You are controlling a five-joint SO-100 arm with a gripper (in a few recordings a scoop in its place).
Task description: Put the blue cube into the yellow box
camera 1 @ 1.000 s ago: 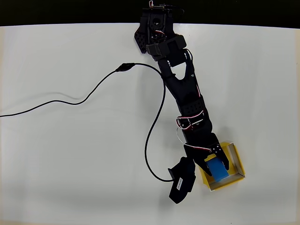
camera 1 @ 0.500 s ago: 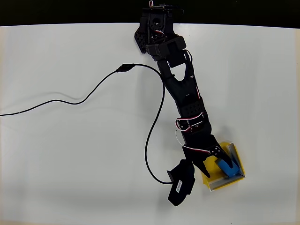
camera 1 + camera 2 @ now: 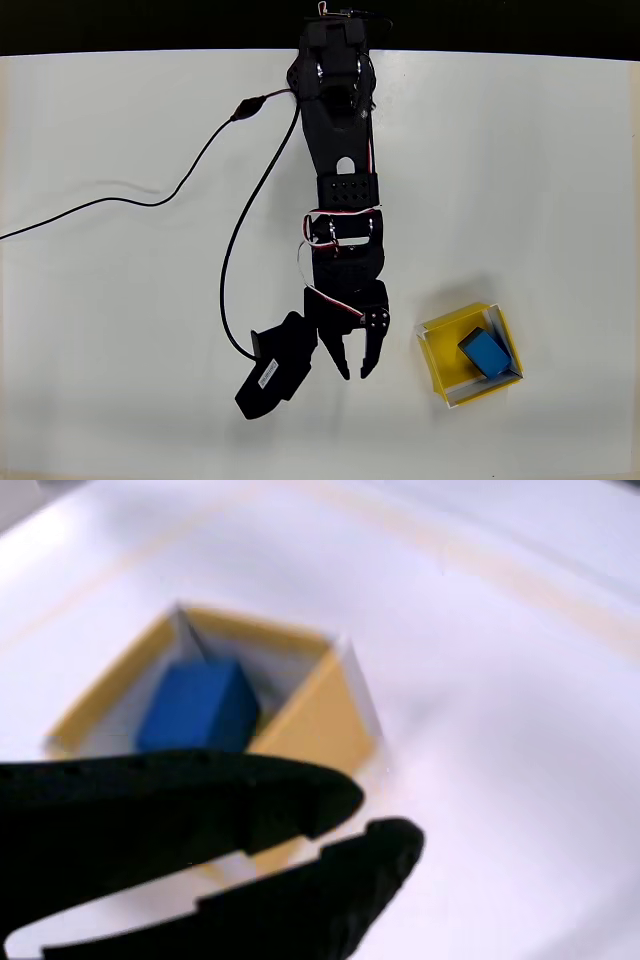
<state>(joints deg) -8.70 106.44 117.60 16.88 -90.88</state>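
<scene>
Since the blue cube (image 3: 487, 351) lies inside the yellow box (image 3: 436, 355), my empty, slightly open pincer (image 3: 355, 372) beside the box could bump it and slide it.

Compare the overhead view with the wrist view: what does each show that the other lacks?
Overhead alone: the whole arm, the black cable across the white table, and the gripper standing left of the yellow box, apart from it.
Wrist alone: a close, blurred look past the fingertips.
Both: the blue cube lying inside the box.
</scene>
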